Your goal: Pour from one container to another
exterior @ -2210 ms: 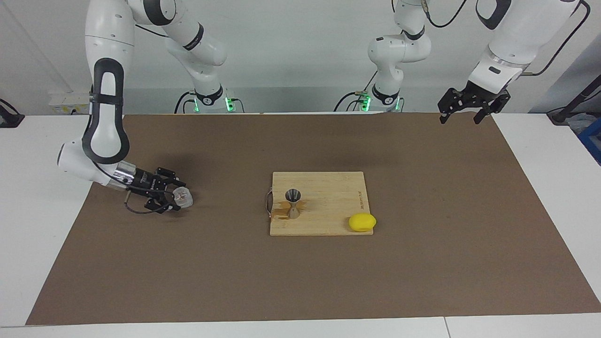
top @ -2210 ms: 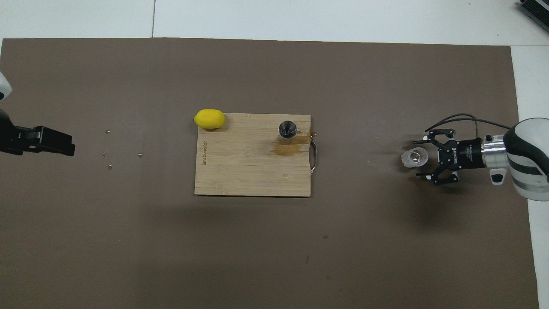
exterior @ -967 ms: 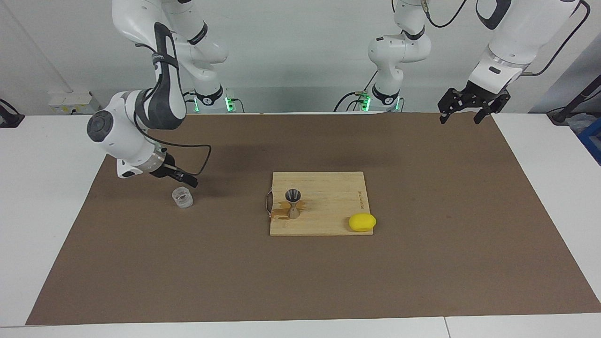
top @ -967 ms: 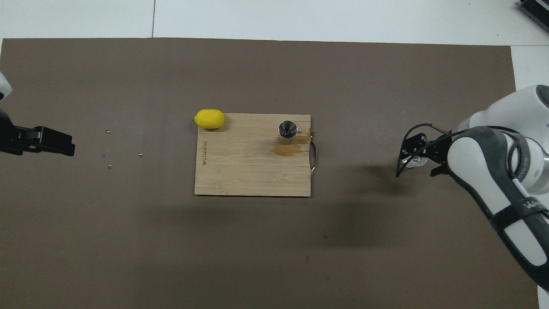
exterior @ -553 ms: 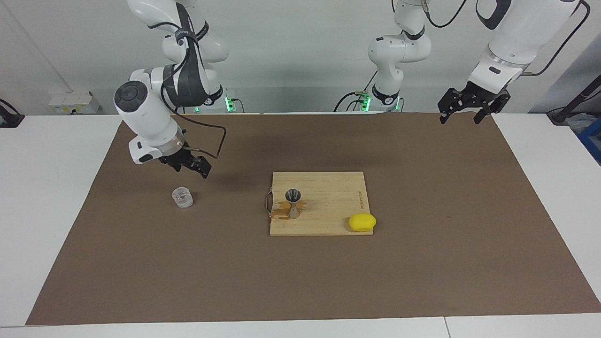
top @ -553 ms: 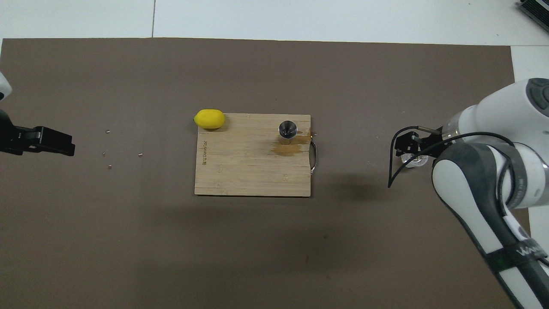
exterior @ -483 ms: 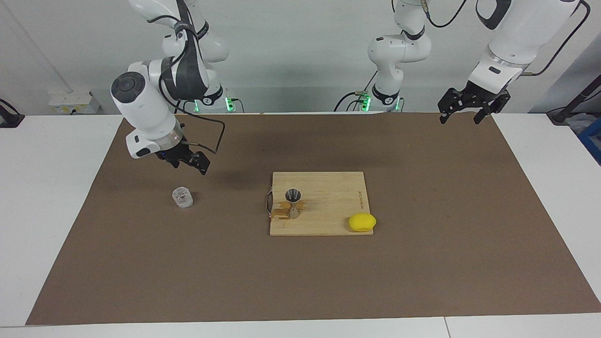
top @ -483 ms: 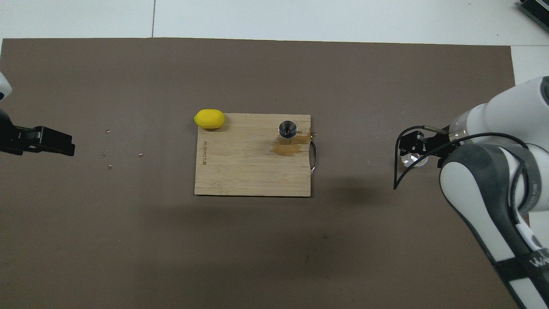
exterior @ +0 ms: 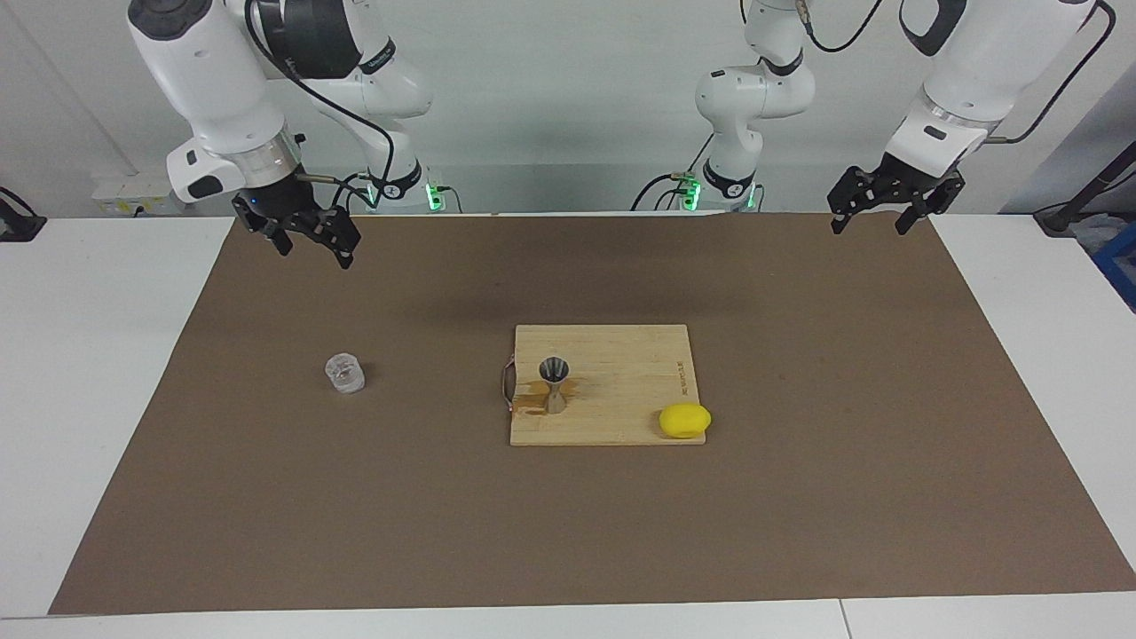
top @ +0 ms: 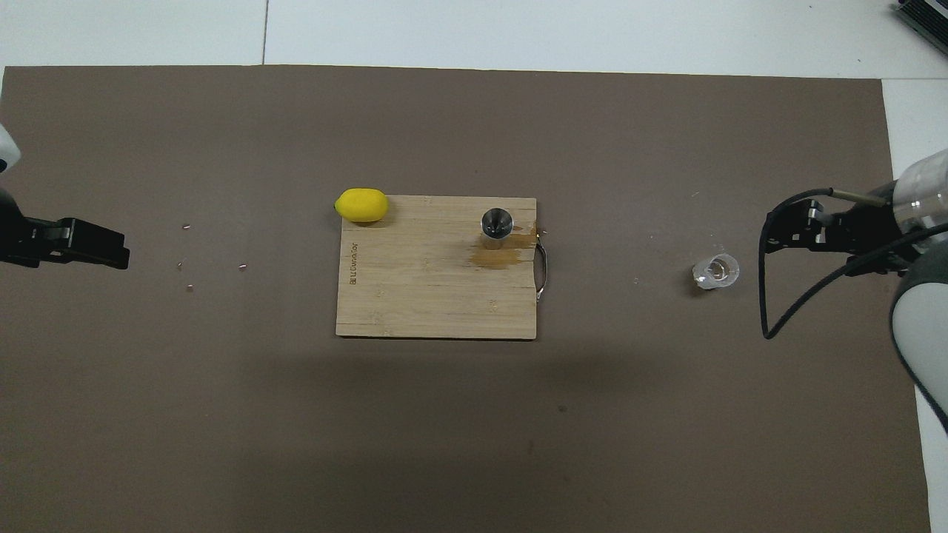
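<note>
Glass is what the cup [exterior: 344, 373] is made of; it is set upright on the brown mat [exterior: 799, 497] toward the right arm's end of the desk, well apart from the jigger [exterior: 555, 384] on the cutting board [exterior: 621, 355]. Both the right gripper [exterior: 306, 232] and the waiting left gripper [exterior: 887, 200] are held raised, spread and empty, near the desk's robot-side edge. A slip is risked if the cup is regrasped: glass is slick. Open mat is left all around it.

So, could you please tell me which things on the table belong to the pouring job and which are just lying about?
For the job:
- glass cup, upright on the brown mat
- metal jigger, upright on the cutting board

Lying about:
- lemon, at the board's corner
- brown spill beside the jigger
</note>
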Controlling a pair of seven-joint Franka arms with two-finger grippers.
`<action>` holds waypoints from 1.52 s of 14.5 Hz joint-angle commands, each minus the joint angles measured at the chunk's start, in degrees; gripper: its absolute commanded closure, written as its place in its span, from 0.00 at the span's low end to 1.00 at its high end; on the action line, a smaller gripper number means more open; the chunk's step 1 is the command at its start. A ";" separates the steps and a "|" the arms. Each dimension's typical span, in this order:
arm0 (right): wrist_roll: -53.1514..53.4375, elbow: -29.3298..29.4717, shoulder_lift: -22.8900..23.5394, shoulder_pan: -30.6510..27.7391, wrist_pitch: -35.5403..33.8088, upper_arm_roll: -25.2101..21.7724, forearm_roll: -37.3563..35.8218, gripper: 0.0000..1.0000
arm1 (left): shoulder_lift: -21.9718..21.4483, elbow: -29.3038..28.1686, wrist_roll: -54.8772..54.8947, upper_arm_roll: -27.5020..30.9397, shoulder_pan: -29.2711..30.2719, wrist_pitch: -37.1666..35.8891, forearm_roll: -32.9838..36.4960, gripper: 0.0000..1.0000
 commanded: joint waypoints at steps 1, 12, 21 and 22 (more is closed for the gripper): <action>-1.55 5.80 2.47 -0.29 -3.82 0.50 -1.29 0.00 | -1.64 -1.71 0.15 -0.26 0.50 0.41 0.87 0.00; -4.62 2.02 0.18 -0.81 -5.06 0.51 -0.23 0.00 | -1.64 -1.71 0.15 -0.26 0.50 0.41 0.87 0.00; -9.11 1.94 0.18 -0.55 -3.48 0.51 -0.23 0.00 | -1.64 -1.71 0.15 -0.26 0.50 0.41 0.87 0.00; -9.02 1.94 0.18 -0.46 -3.47 0.51 -0.23 0.00 | -1.64 -1.71 0.15 -0.26 0.50 0.41 0.87 0.00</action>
